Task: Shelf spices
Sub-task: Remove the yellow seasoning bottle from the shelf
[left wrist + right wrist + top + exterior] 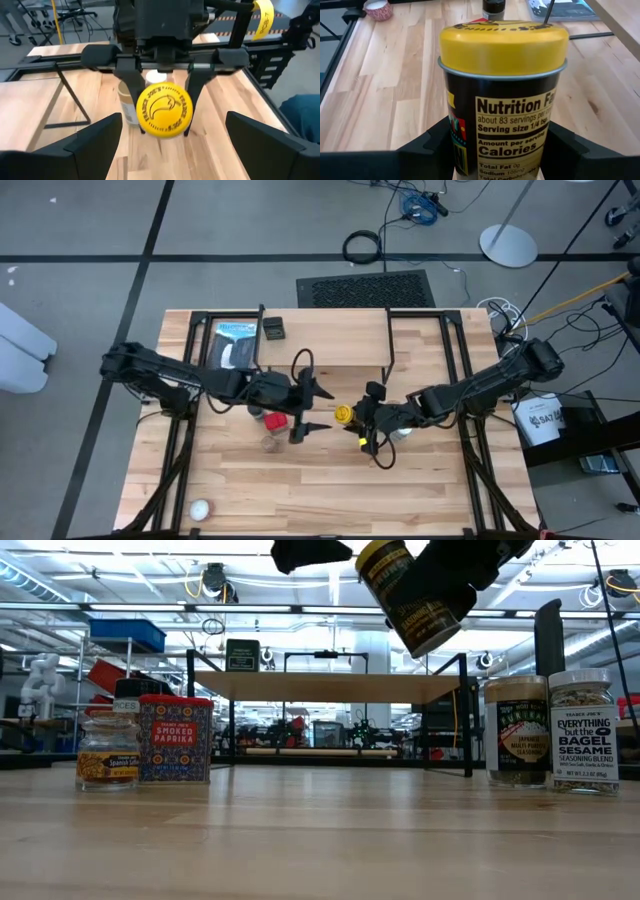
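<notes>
The right gripper (pixel 362 418) grips a yellow-lidded jar (pixel 344 415), its two dark fingers (pixel 427 142) pressed against opposite sides of the black label. In the low view the jar (pixel 412 595) hangs tilted in the air, above the tabletop and in front of the shelf (pixel 330 686).

Just across from it, the left gripper (pixel 311 408) faces the jar's yellow lid (pixel 164 110) with its fingers (pixel 90 142) spread wide and nothing between them. The lid sits between those fingers in the left wrist view but touches neither.

Beside the left gripper on the wooden table (pixel 330 490), on the side away from the right arm, stand a red tin (pixel 272 420) and a small dark-lidded jar (pixel 269 442). In the low view the red tin (pixel 175 739) reads "smoked paprika" and the small jar (pixel 108 752) stands just beside it.

Close behind the right gripper stand a tan-lidded jar (pixel 516 730) and a white-lidded jar (pixel 583 730), side by side; the white-lidded one reads "bagel sesame".

Farther off, past both grippers, the shelf (pixel 345 338) stands at the table's far edge. A black square tin (pixel 273 330) rests on it, beside a flat blue-and-black package (pixel 235 345).

A small round container with a red-patterned side stands near the table's front corner on the left arm's side, well apart from both grippers.
</notes>
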`<state>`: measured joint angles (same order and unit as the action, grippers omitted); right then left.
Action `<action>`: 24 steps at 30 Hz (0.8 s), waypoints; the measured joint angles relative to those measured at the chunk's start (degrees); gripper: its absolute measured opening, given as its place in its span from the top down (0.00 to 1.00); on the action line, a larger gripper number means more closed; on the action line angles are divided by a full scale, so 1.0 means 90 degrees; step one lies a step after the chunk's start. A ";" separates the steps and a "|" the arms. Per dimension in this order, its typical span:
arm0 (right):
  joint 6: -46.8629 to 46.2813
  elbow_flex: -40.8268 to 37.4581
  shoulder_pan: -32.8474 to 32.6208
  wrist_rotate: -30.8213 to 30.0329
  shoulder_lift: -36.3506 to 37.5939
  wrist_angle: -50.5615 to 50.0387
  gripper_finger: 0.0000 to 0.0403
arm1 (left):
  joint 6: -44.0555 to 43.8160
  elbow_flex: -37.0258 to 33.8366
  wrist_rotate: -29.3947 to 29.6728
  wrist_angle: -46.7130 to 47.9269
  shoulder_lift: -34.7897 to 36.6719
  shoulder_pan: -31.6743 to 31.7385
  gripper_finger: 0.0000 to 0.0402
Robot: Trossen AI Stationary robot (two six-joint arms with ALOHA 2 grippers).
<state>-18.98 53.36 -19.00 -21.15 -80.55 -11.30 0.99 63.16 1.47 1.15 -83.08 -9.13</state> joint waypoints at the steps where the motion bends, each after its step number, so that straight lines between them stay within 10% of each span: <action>1: 0.0000 0.0000 0.0001 -0.0001 0.0000 0.0001 0.49 | -0.0010 0.0000 0.0010 -0.0079 -0.0046 0.0001 0.09; 24: 0.0092 0.0000 0.0035 0.0000 0.0000 0.0048 0.49 | 0.0093 0.0002 -0.0067 -0.0579 -0.0484 0.0217 0.09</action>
<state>-18.16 53.36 -18.68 -21.15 -80.55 -10.87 1.83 63.18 0.86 -4.06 -87.44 -7.18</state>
